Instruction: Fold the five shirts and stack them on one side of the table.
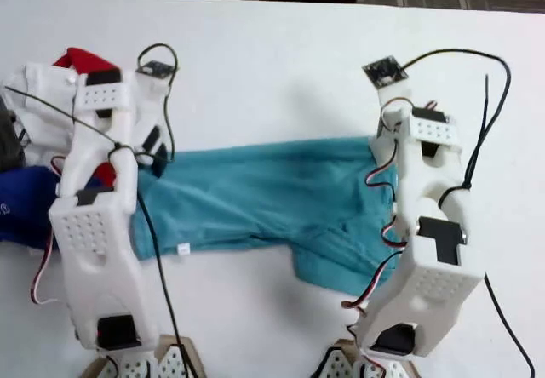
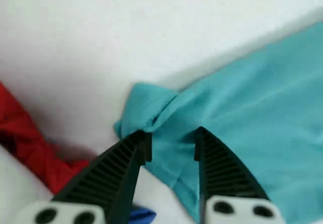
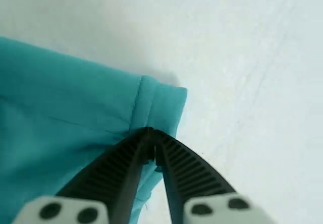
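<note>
Currently we see the teal shirt (image 1: 272, 195) lying across the middle of the bench (image 1: 272, 63); right jaws pinch its hem, left jaws part-open astride a bunched corner, likely to lift both ends.

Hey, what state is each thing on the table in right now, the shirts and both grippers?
teal shirt: folded in half lengthwise, lying flat.
left gripper: open, fingers astride the teal shirt's corner.
right gripper: shut on the teal shirt's hem.
red shirt: crumpled.
white shirt: crumpled.
blue shirt: crumpled.
</note>
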You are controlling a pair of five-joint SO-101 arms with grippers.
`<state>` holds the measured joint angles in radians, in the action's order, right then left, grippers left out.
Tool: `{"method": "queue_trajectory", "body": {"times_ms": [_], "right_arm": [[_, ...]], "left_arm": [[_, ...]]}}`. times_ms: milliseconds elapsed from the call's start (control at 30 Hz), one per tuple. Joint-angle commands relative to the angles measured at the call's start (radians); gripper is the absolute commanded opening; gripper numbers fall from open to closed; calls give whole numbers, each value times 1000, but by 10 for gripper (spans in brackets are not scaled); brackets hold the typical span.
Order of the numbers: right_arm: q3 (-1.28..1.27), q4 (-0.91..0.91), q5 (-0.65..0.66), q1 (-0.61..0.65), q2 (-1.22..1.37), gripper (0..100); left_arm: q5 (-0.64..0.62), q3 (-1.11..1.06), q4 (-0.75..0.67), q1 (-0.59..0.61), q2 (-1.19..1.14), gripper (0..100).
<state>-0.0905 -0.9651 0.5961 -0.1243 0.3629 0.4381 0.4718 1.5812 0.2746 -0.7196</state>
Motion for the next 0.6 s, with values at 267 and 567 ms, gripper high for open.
{"method": "queue_trajectory", "body": {"times_ms": [267, 567], "right_arm": [[396, -274, -2, -1, -7, 21], [279, -430, 161, -5, -88, 22]], "left_arm": [[3, 240, 186, -60, 160, 165], [5, 108, 169, -57, 150, 133]]}}
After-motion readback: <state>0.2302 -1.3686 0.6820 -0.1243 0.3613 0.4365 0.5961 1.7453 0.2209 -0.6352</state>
